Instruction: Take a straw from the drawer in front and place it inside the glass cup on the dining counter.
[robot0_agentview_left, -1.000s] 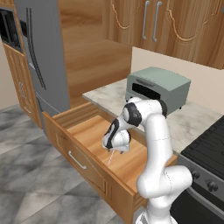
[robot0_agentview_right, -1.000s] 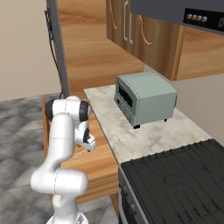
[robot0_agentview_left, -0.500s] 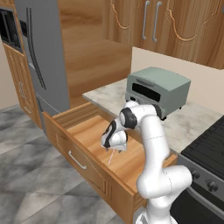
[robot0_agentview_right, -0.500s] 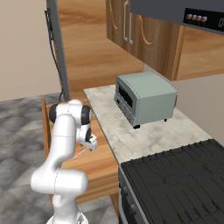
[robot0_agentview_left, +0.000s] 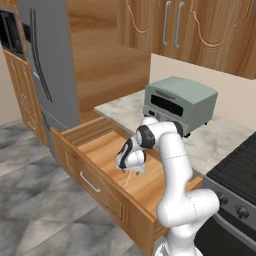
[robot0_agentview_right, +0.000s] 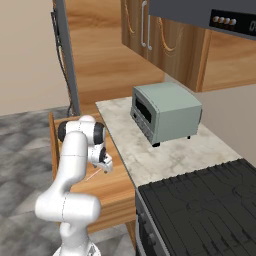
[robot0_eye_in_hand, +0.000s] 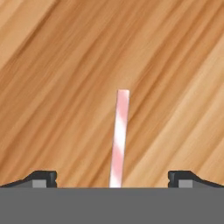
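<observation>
The drawer (robot0_agentview_left: 100, 145) (robot0_agentview_right: 112, 187) stands pulled open under the marbled top, its wooden floor bare apart from the straw. The straw (robot0_eye_in_hand: 119, 138) (robot0_agentview_left: 128, 179) (robot0_agentview_right: 93, 174) is a thin pale pink stick lying flat on that floor. My gripper (robot0_eye_in_hand: 112, 179) (robot0_agentview_left: 131, 167) (robot0_agentview_right: 106, 166) hangs low inside the drawer, pointing down, open. In the hand view the straw runs up between the two wide-apart fingertips (robot0_eye_in_hand: 43, 178), touched by neither. The glass cup and the dining counter are out of view.
A grey toaster oven (robot0_agentview_left: 180, 104) (robot0_agentview_right: 165, 111) sits on the small marbled top (robot0_agentview_left: 220, 142) behind the drawer. A black stove (robot0_agentview_right: 205, 210) lies to the right, a steel fridge (robot0_agentview_left: 47, 75) to the left. Wooden wall cabinets (robot0_agentview_left: 200, 30) hang above.
The hand has moved slightly forward in the drawer. The jaws have stayed wide apart and the straw has shifted slightly with the drawer toward the marbled top.
</observation>
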